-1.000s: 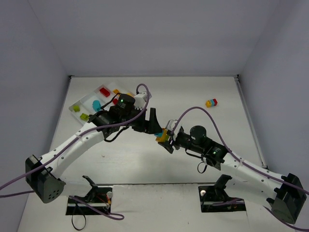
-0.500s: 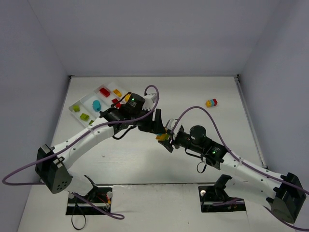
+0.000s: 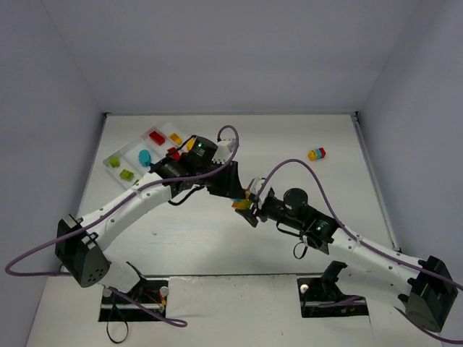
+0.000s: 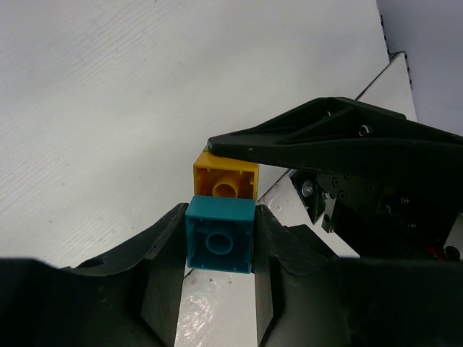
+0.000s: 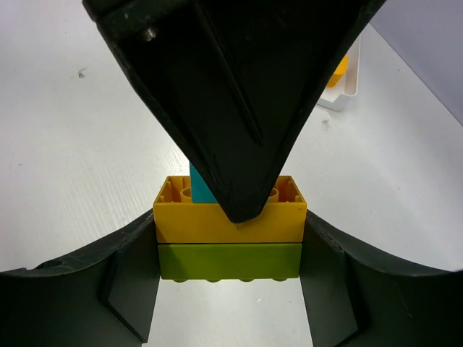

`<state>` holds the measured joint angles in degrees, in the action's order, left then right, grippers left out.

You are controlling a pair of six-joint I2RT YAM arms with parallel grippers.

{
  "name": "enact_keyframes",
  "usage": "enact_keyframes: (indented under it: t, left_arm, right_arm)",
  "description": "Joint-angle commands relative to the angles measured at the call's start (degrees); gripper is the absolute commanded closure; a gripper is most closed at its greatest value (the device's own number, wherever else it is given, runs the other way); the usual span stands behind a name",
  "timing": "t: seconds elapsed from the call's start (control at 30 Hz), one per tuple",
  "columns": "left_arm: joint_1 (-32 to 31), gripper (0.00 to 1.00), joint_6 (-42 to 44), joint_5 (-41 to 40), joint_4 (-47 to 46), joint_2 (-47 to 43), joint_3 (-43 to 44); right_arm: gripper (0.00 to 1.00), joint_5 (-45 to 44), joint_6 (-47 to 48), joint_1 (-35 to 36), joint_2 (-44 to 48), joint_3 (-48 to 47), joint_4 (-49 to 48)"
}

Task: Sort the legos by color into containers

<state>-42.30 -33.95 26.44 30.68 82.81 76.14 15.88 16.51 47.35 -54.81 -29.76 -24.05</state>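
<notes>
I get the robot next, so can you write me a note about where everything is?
Left hand: shut on the teal brick.
Right hand: shut on the yellow brick and green brick; all three are stuck together.
Done: several bricks are in the tray.
Left: pull these apart, sort them, then the small stack at far right.

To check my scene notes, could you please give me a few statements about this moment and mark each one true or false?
1. The left fingers clamp the small teal plastic brick. True.
2. The right fingers hold a red brick. False: they grip the yellow plastic brick and the lime green brick joined to it.
3. A small multi-coloured brick cluster lies alone on the white table, toward the far right. True.
4. The shallow white plastic tray is empty. False: it holds several bricks.
</notes>
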Motion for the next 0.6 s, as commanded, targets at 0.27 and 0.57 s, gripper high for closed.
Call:
enact_keyframes:
  t: [0.27, 0.57]
  left_arm:
    - [17.9, 0.94, 4.6, 11.0, 3.7, -5.8, 5.2]
    - [30.2, 0.93, 6.0, -10.0, 3.0, 3.7, 9.5]
  right_arm:
    - [0.99, -2.4, -0.2, 0.3, -0.7, -0.4, -4.7]
    - [0.99, -3.7, -0.8, 0.3, -0.6, -0.6, -4.8]
